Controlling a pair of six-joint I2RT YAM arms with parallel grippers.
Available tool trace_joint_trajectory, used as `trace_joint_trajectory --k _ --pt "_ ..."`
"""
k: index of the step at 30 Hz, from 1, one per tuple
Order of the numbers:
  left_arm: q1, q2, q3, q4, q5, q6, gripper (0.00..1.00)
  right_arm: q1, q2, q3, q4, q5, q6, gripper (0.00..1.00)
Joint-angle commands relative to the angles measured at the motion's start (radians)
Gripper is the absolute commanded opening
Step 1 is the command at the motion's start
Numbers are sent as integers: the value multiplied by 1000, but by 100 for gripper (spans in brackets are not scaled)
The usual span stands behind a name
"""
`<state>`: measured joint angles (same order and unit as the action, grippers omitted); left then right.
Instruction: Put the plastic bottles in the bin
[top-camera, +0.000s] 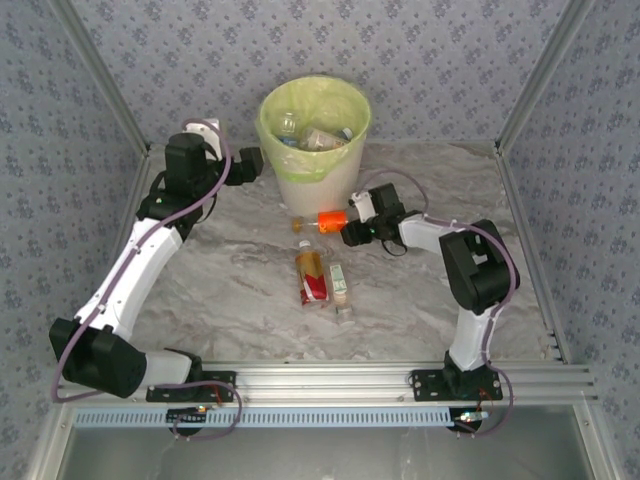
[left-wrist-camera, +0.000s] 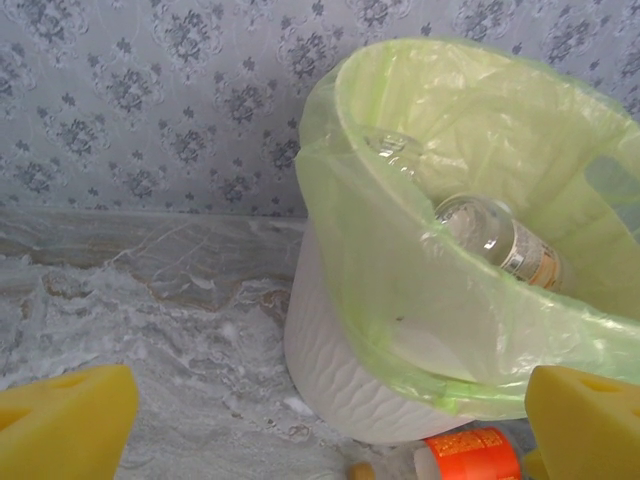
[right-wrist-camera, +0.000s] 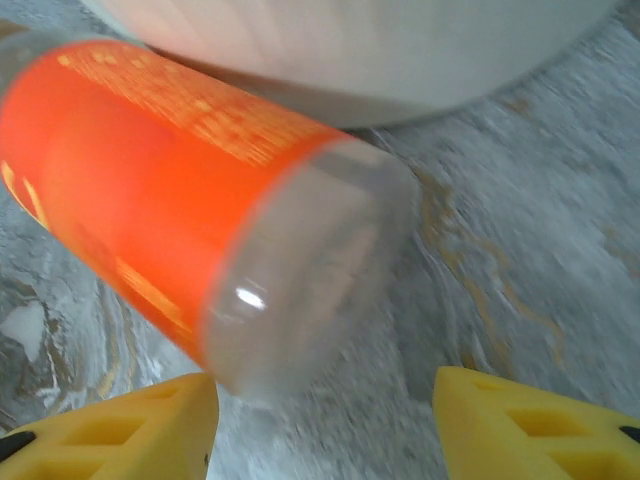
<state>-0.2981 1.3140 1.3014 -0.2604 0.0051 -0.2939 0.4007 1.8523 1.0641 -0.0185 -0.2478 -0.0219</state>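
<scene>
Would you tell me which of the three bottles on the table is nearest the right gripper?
The orange-labelled bottle, beside the bin, directly before the right gripper; the amber-filled bottle and the small clear bottle lie nearer the arm bases.

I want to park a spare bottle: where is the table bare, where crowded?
Bare marble: between the left arm and the amber bottle, and between the small bottle and the right arm. Crowded: in front of the bin, around the orange-labelled bottle and right hand.
</scene>
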Motion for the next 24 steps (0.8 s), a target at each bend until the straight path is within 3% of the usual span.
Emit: trace_joint_trajectory --k 1,5,11,15,20,24 --pt "10 -18 -3 10 -15 -26 99 -8 -93 -57 -6 70 57 61" --pt "13 -11 -9 12 -11 -35 100 -8 -159 -131 -16 81 48 62" --pt "19 3 -17 -8 -27 -79 99 12 -146 -72 -38 54 37 78" --pt "29 6 -66 -51 -130 -229 100 12 -102 -31 40 35 152 90" --pt "80 12 -190 -50 -128 -416 99 15 -64 3 88 13 273 97" --pt "93 60 -236 -64 -97 -477 99 18 -54 4 112 52 329 100"
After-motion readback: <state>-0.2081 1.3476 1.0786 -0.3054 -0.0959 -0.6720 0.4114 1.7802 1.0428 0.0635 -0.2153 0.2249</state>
